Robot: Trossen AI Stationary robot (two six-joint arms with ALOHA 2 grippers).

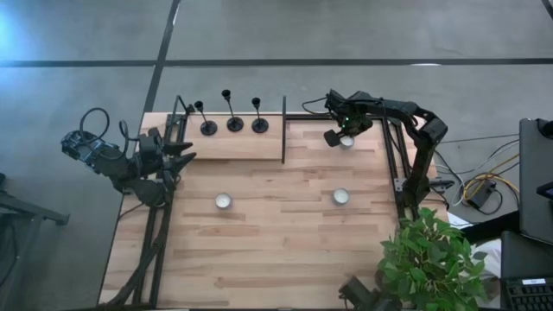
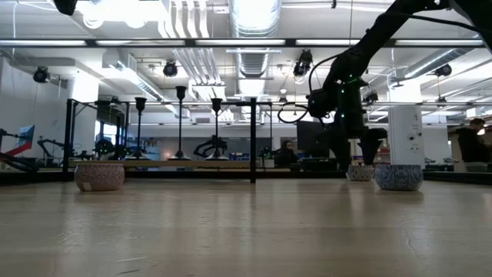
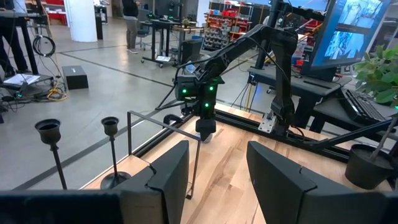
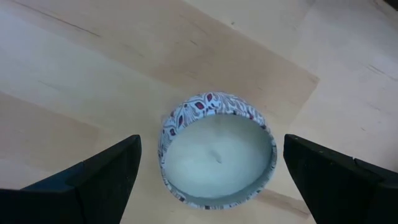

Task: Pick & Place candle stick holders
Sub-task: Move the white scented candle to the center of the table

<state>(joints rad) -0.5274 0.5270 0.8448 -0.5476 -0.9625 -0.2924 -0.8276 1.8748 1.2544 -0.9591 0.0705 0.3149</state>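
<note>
right hand (image 1: 339,138) spread wide, poised straddling patterned tealight candle (image 4: 216,158) at desk (image 1: 276,250) far corner, ready to grip. left hand (image 1: 177,160) part open, empty, waiting near three candle stick holders (image 1: 234,123).

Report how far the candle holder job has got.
Done: nothing visibly; all three holders stand in a row on the raised shelf at the table's back left. In hand: the right pincer hangs open directly over a patterned candle tin near the back right, not gripping it. The left pincer waits empty at the left edge. Left: every holder is yet to be picked; two more tins sit mid-table.
</note>
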